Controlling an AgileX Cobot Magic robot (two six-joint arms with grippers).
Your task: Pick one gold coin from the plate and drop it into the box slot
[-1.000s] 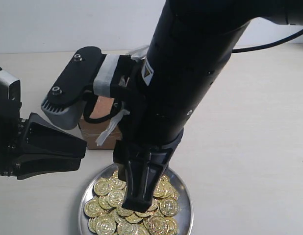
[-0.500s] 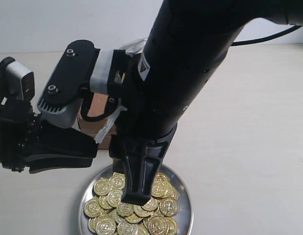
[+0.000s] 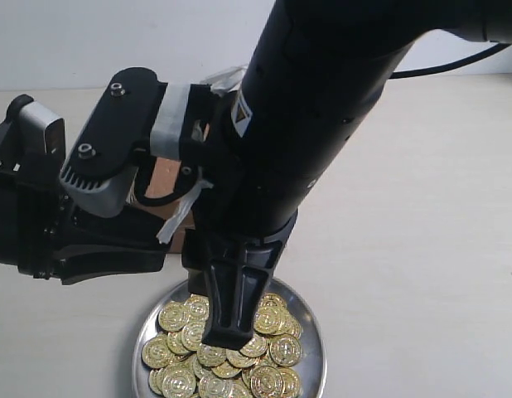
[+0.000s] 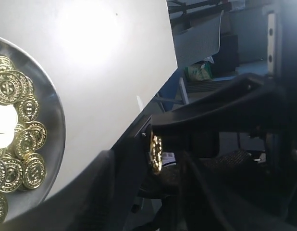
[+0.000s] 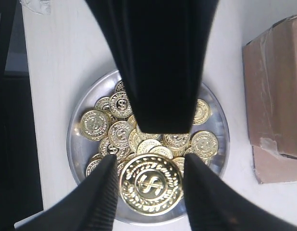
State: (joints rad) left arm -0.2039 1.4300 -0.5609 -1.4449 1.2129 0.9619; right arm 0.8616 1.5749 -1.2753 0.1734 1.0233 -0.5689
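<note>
though the slot shows in no view, the entry runs as follows.
item, nearest: plate (image 3: 314,365), heaped with gold coins (image 3: 177,319), on the bench (image 3: 422,249).
item, over its middle: right hand (image 3: 227,333), pointing down, pinching one coin (image 5: 151,184) by its rim, clear of the heap.
item, just beside, to the left: left hand (image 3: 148,253), lying level, aimed at the right hand; part open.
item, past the plate's far rim: box (image 5: 276,86), largely hidden behind the right arm.
judgement: the box lies beyond and leftward of the right hand. the coin should enter edge-first along the slot's long axis, which is unseen.
</note>
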